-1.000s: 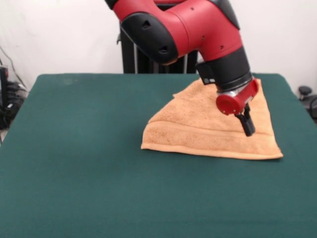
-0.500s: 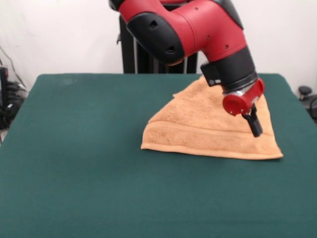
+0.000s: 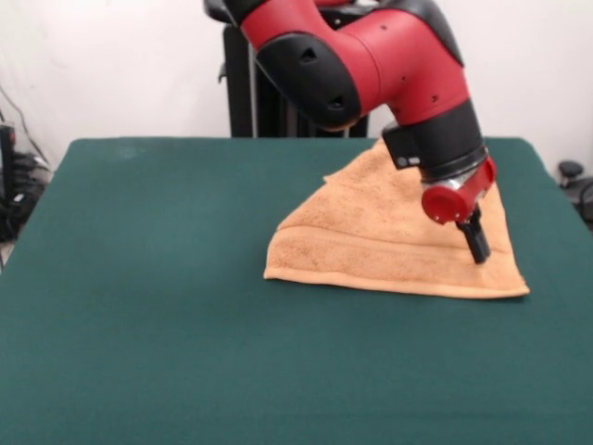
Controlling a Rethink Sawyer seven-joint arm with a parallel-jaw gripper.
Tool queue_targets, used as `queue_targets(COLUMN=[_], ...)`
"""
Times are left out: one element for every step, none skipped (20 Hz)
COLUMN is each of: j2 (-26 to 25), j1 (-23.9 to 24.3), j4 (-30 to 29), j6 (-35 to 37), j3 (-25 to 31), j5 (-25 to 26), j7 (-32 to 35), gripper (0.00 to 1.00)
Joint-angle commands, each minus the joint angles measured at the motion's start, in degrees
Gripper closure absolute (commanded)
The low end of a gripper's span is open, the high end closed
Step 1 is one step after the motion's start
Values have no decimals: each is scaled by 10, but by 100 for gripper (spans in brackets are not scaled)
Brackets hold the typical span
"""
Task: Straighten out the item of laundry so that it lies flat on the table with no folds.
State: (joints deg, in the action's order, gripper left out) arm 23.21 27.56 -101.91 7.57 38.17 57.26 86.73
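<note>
The orange-tan towel [image 3: 389, 236] lies on the right half of the green table [image 3: 148, 306]. It is folded over into a rough triangle, with a long folded edge along the front and a woven band just behind that edge. The red and black arm comes down over the towel from above. My gripper [image 3: 477, 248] points down at the towel's right part, near its front right corner. Its tips are at or just above the cloth. The jaws look closed together and hold nothing. The arm hides the towel's far corner.
The robot's black pedestal [image 3: 243, 93] stands behind the table's far edge. Dark gear sits off the table at the left [image 3: 14, 185] and right [image 3: 574, 181] edges. The towel's front right corner lies near the table's right side.
My gripper has moved to the right and a little lower over the towel, toward its front right corner. The towel has not moved.
</note>
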Motion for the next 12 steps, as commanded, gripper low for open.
queue_targets(j2=[-51,-49,-47,-46,-46,-46,-47,-51,-55,-65,-71,-81], j1=[-33,-31,-31,-34,-37,-39,-39,-39,-38,-34,-33,-32], j4=[74,71,70,71,71,73,73,75,77,82,85,92], j6=[72,63,62,58,55,53,50,45,44,40,37,30], j3=[-51,-52,-53,-57,-60,-62,-62,-62,-62,-60,-59,-59], j5=[30,33,32,33,34,34,34,35,34,32,31,34], j7=[-14,-13,-14,-12,-10,-8,-8,-8,-9,-7,-5,-2], gripper=[100,100,100,100,100,100,100,100,100,100,100,100])
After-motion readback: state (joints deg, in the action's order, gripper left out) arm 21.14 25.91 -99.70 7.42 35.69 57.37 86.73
